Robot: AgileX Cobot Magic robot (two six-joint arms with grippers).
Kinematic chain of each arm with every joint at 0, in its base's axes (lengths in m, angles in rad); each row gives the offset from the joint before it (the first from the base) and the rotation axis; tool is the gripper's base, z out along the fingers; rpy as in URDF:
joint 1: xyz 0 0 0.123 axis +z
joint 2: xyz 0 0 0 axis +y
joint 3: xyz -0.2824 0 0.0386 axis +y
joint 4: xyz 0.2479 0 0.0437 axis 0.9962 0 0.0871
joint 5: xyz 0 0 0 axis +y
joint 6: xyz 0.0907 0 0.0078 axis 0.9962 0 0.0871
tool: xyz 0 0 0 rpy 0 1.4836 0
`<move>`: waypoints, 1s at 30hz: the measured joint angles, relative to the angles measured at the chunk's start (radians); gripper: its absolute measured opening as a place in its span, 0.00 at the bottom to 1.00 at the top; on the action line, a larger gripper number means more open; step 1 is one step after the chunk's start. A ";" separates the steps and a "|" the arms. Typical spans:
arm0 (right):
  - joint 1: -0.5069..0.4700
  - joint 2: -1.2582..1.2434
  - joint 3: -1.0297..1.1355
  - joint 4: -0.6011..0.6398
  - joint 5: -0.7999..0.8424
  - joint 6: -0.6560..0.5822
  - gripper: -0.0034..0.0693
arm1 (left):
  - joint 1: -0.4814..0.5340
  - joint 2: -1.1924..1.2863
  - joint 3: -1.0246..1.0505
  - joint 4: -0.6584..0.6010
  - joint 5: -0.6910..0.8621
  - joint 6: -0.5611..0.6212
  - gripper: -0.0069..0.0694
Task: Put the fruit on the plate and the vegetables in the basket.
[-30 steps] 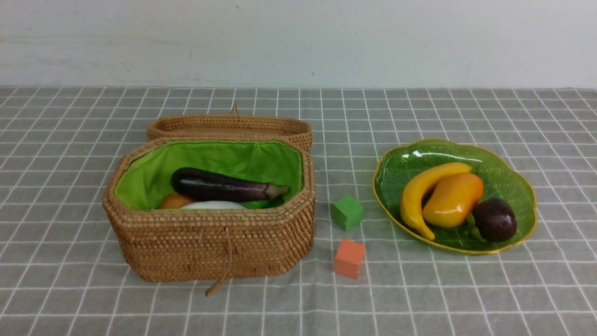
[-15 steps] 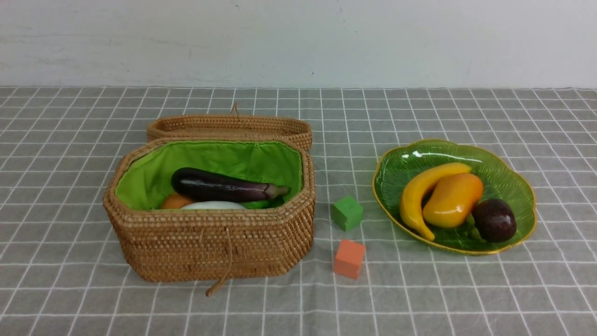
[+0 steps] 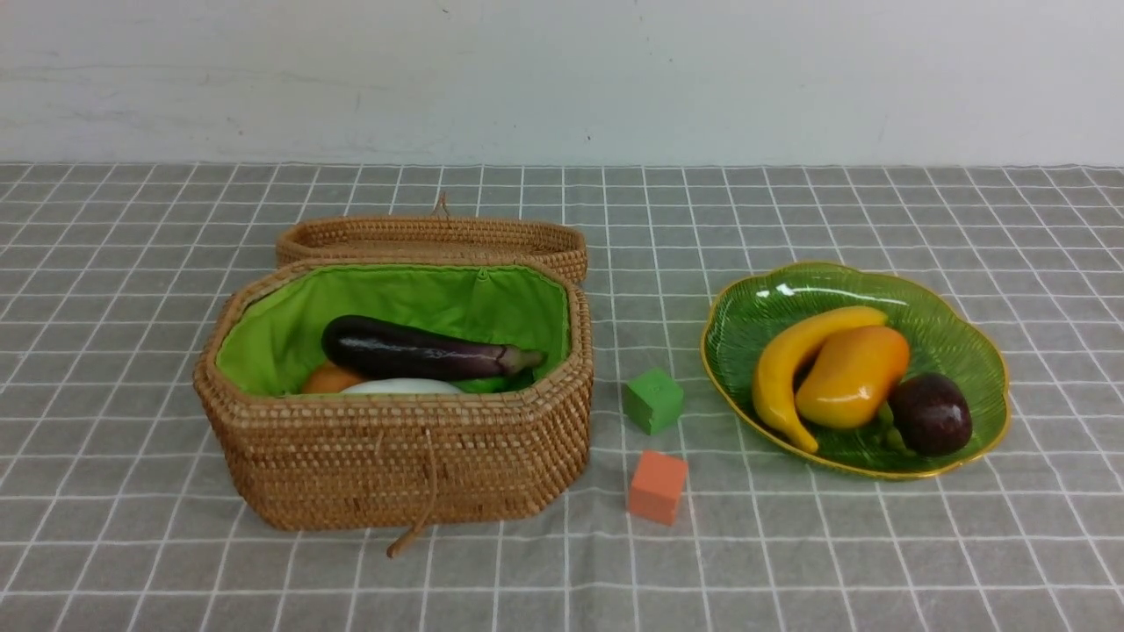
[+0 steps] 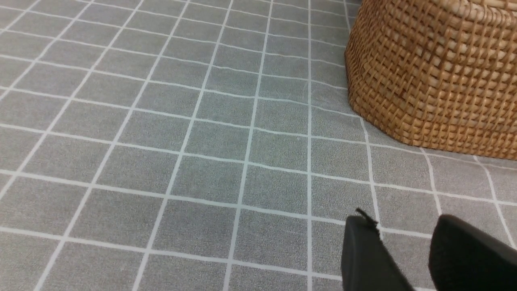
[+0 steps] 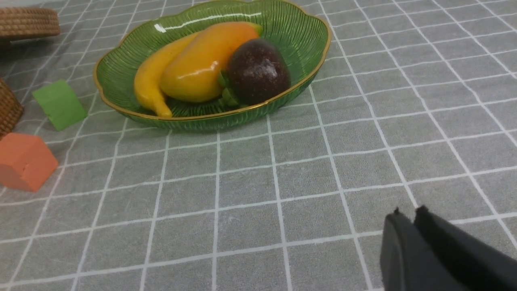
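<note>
At left, the wicker basket [image 3: 395, 465] holds three visible vegetables, one eggplant [image 3: 413, 348] lying left to right. The left gripper [image 4: 404, 230] is parted, empty, near of it. Two cubes [image 3: 654, 400] sit between basket and plate [image 3: 988, 439]. At right, the plate bears three fruits: one banana [image 3: 777, 377], one mango [image 3: 852, 377], one mangosteen [image 3: 933, 414]. The right gripper [image 5: 408, 220], clenched and empty, is nearer the plate; sorting looks complete, so likely no reach remains.

green cube [image 3: 654, 400], orange cube [image 3: 658, 487], gray white-gridded cloth [image 3: 834, 562], white wall [image 3: 562, 79]
</note>
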 joint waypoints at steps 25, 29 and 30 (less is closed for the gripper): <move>0.000 0.000 0.000 0.003 0.000 0.000 0.15 | 0.000 0.000 0.000 0.000 0.000 0.000 0.40; 0.000 0.000 0.000 0.003 0.000 0.000 0.16 | 0.000 0.000 0.000 0.000 0.000 0.000 0.40; 0.000 0.000 0.000 0.003 0.000 0.000 0.16 | 0.000 0.000 0.000 0.000 0.000 0.000 0.40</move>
